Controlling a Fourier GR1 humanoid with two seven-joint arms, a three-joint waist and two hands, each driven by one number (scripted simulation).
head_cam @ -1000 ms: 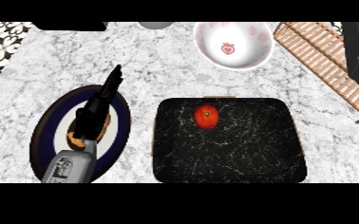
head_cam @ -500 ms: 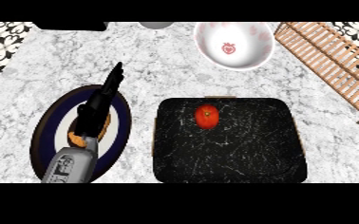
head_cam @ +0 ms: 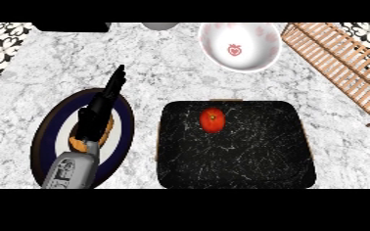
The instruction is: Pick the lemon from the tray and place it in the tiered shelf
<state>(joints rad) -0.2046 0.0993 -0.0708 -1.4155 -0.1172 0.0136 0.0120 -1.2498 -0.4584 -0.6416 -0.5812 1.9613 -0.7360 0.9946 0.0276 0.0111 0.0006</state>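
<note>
Red fruit (head_cam: 212, 120), which the task calls a lemon though it shows round and red, lies in the far half of the black tray (head_cam: 239, 161). It is to the right of my left robot hand (head_cam: 101, 108), about level with it and well apart. That robot hand is open and holds nothing: its fingers are straight and point away and slightly right. It hangs over the dark-rimmed plate (head_cam: 43, 137), with something tan-orange mostly hidden beneath it. The right robot hand is out of view, so I can't speak for it.

The step in hand, as I judge it, is the reach.

- **Crossing over:** The tray starts just right of the plate. I would lift clear of the plate first, then cross the tray's near-left rim without dragging on it.
- **Approach and grasp:** A round fruit on a flat tray floor will likely roll if nudged from one side. I would come down from above, centred, with thumb and fingers spread on opposite sides, and close evenly.
- **Carry:** Past the tray, farther off and to the right on the desk (head_cam: 166, 73), sits a white bowl (head_cam: 217, 44). The slatted wooden tiered shelf (head_cam: 329, 54) stands at the far right, the longest reach from this robot hand. I would carry high, pass right of the bowl, and release only once the fruit rests on a tier.
</note>
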